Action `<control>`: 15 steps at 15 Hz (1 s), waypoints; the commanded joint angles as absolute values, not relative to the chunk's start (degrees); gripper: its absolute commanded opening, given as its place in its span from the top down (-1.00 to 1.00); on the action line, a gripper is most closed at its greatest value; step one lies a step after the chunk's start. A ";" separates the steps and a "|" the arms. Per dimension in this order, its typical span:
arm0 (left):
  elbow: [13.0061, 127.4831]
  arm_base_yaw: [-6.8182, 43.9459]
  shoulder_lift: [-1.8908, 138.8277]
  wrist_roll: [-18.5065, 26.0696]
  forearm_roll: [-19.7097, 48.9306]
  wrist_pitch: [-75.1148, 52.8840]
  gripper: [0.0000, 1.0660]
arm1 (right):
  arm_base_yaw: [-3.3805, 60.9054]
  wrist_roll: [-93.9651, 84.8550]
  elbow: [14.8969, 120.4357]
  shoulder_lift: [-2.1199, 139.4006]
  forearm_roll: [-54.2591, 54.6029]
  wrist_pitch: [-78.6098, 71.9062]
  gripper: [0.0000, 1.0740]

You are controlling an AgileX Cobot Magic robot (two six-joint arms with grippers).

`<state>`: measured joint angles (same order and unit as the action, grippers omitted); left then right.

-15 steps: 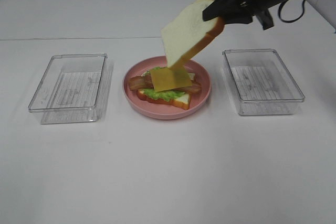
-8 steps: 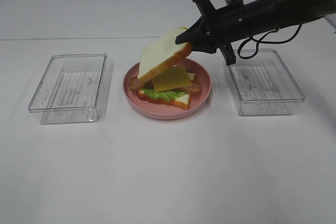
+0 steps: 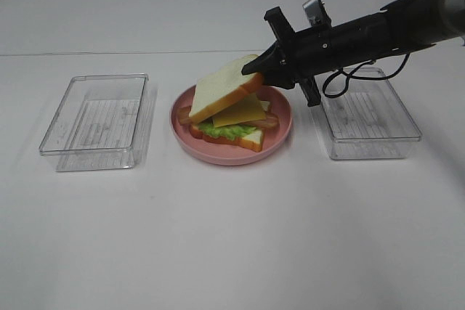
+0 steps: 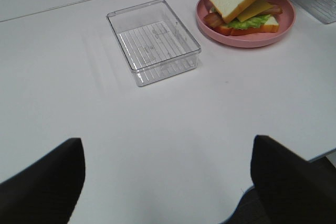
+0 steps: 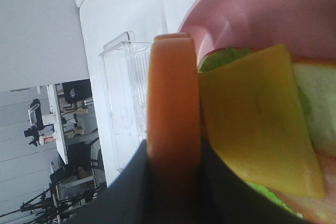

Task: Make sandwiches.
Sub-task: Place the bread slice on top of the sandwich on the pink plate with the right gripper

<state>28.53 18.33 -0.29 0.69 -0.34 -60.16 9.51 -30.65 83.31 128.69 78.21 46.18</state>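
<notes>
While right gripper (image 3: 256,68) pinches top bread slice (image 3: 221,89) by crust edge, slice hangs tilted over cheese slice (image 3: 240,110), far edge low near stack. Cheese lies on bacon strips (image 3: 190,115), lettuce (image 3: 227,131) and bottom bread slice (image 3: 247,139), all on pink plate (image 3: 280,132). Clear tray (image 3: 94,121) at left, second clear tray (image 3: 367,117) at right. Left gripper (image 4: 168,179) spread wide, holds nothing, well apart from plate.
</notes>
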 commanded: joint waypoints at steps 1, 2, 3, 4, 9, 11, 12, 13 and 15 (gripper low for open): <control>28.53 18.39 -1.55 0.57 0.00 -59.87 -0.53 | 9.68 -30.88 83.14 128.97 78.90 46.12 1.00; 28.53 18.39 -1.55 0.57 0.00 -59.87 -0.53 | 9.68 -30.88 83.14 128.97 78.90 46.12 1.00; 28.53 18.39 -1.55 0.57 0.00 -59.87 -0.53 | 9.68 -30.88 83.14 128.97 77.75 46.18 0.86; 28.53 18.39 -1.55 0.57 0.00 -59.87 -0.53 | 9.68 -30.77 83.14 128.92 76.55 46.29 0.60; 28.53 18.39 -1.55 0.57 0.00 -59.87 -0.53 | 9.68 -29.28 83.14 127.88 70.02 47.67 -0.20; 28.53 18.39 -1.55 0.57 0.00 -59.87 -0.53 | 9.68 -28.07 83.19 126.91 67.09 47.84 -0.26; 28.53 18.39 -1.55 0.57 0.00 -59.87 -0.53 | 9.68 -26.70 83.19 126.39 64.97 48.19 -0.33; 28.53 18.39 -1.55 0.57 0.00 -59.87 -0.53 | 9.68 -25.84 83.19 125.94 62.91 48.24 -0.40; 28.53 18.39 -1.55 0.57 0.00 -59.87 -0.53 | 9.68 -24.58 83.19 124.22 57.87 48.30 -0.43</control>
<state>28.53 18.33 -0.29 0.69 -0.34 -60.16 9.51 -24.98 83.31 125.13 58.79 47.50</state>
